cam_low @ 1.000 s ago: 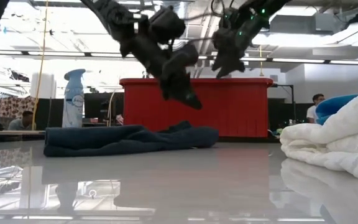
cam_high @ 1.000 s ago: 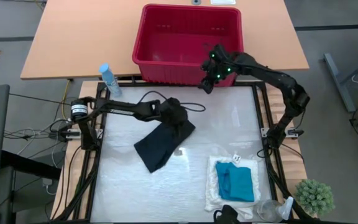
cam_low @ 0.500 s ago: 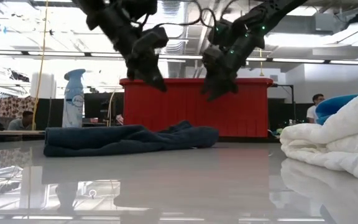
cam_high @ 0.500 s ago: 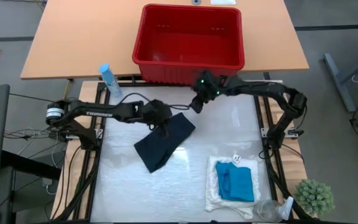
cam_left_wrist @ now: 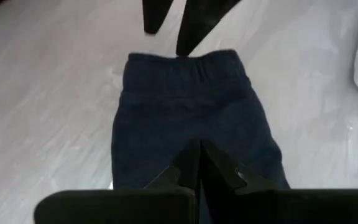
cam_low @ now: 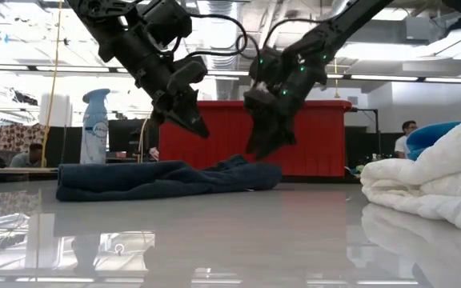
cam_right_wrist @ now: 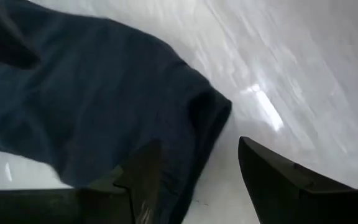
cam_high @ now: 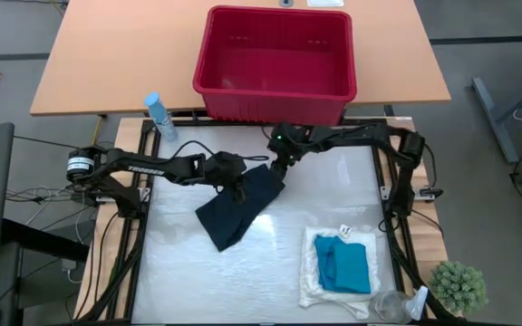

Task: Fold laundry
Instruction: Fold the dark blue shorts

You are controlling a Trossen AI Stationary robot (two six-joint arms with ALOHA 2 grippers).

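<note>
The dark navy garment (cam_high: 240, 208) lies flat and slantwise on the white table top (cam_high: 179, 272). My left gripper (cam_high: 235, 187) hangs shut a little above the garment's middle (cam_left_wrist: 191, 106), clear of it in the low view (cam_low: 198, 128). My right gripper (cam_high: 276, 170) stands open just above the garment's far right corner (cam_right_wrist: 204, 118), a finger on either side of it; I see no touch (cam_low: 261, 152). The cream-white cloth (cam_high: 320, 272) lies folded at the near right, and the turquoise garment (cam_high: 344, 265) rests on top of it.
The red basket (cam_high: 275, 59) stands beyond the table's far edge. A blue spray bottle (cam_high: 159, 116) stands at the far left corner. A small plant (cam_high: 459, 285) and a clear bottle (cam_high: 395, 306) stand at the near right. Bare table top stretches along the near left.
My right gripper has come down from above the basket's front rim, toward the table's left and near side, to the dark garment's far corner, staying open. My left gripper, shut, has drawn back toward the table's left over the garment and rolled. The garment has kept still.
</note>
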